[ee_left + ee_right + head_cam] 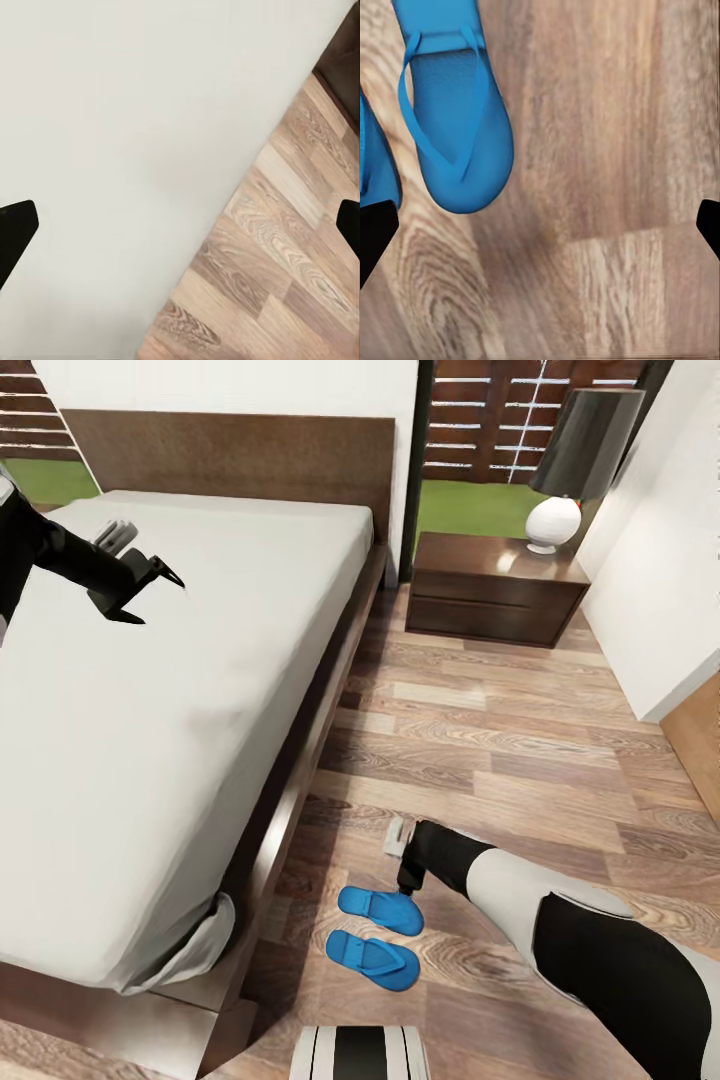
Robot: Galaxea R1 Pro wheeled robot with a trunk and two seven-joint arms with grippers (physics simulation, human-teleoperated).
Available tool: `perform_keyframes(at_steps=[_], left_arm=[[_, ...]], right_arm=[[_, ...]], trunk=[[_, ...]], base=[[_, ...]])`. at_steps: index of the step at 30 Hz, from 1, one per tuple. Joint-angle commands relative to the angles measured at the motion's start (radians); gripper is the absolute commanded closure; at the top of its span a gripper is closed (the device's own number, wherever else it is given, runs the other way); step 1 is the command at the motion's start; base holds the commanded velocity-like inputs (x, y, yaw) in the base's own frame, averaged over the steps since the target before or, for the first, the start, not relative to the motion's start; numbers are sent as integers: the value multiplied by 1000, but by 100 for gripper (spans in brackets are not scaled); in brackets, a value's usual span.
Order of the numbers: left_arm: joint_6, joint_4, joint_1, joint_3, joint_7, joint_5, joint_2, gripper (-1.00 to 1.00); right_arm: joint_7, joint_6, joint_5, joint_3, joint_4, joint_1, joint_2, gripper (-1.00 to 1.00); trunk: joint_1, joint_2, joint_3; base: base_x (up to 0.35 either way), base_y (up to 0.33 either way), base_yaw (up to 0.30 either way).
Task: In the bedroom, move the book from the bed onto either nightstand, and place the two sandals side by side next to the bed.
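The bed [150, 690] takes up the left of the head view: a plain off-white mattress, smooth and softly shaded, on a dark brown wooden frame with a flat slab headboard [235, 455]. No book can be seen on the part of the mattress in view. Beside the bed runs a floor [480, 760] of brown wood planks with strong swirling grain. On it, near the foot corner of the frame, lie the two sandals, bright blue flip-flops with rounded soles and thin toe straps: the far sandal [381, 909] and the near sandal [371, 959] sit side by side, just apart, both angled the same way. The right gripper [405, 887] hangs just above the far sandal's end; in its wrist view the black fingertips [375, 236] stand wide apart with nothing between them, over bare planks beside a blue sole [456, 112] with a finely dotted footbed. The left gripper [150, 590] hovers over the mattress, its dark pointed fingers spread and empty. Against the far wall stands a nightstand [495, 588], a low dark-brown drawer cabinet with a glossy top, carrying a lamp [575, 455] with a round white base and a dark tapered shade.
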Motion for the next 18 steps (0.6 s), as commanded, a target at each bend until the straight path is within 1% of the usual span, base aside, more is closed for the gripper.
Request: perform_keyframes(at_steps=[1, 3, 4, 6, 7, 11, 12, 15, 18], left_arm=[[1, -1, -1, -8, 8, 10, 1, -100], [1, -1, -1, -8, 8, 10, 1, -100], [1, 0, -1, -8, 8, 10, 1, -100], [1, 0, -1, -9, 8, 10, 1, -100], [1, 0, -1, -9, 8, 10, 1, -100], [1, 1, -1, -9, 8, 10, 1, -100], [1, 1, -1, -9, 8, 10, 1, -100], [1, 1, -1, -9, 8, 10, 1, -100], [1, 1, -1, -9, 8, 10, 1, -100]], right_arm=[[0, 5, -26, 0, -1, -1, -10, -100], [0, 3, -39, -4, -1, -1, -22, -100], [-1, -14, -69, -10, -1, -1, -48, -100], [-1, -22, -85, -10, -1, -1, -57, -100], [-1, -22, -85, -10, -1, -1, -57, -100], [-1, -31, -125, -13, -1, -1, -74, -100], [-1, -31, -125, -13, -1, -1, -74, -100], [-1, -35, -160, -19, -1, -1, -87, -100], [-1, -36, -191, -35, -1, -1, -98, -100]], trunk=[[-1, 0, 3], [-1, 1, 11], [-2, 1, 15], [-3, 1, 23], [-3, 1, 26], [-5, 2, 42], [-5, 3, 46], [-7, 3, 57], [-8, 4, 69]], base=[[0, 0, 0], [0, 0, 0], [0, 0, 0], [0, 0, 0], [0, 0, 0], [0, 0, 0], [0, 0, 0], [0, 0, 0], [0, 0, 0]])
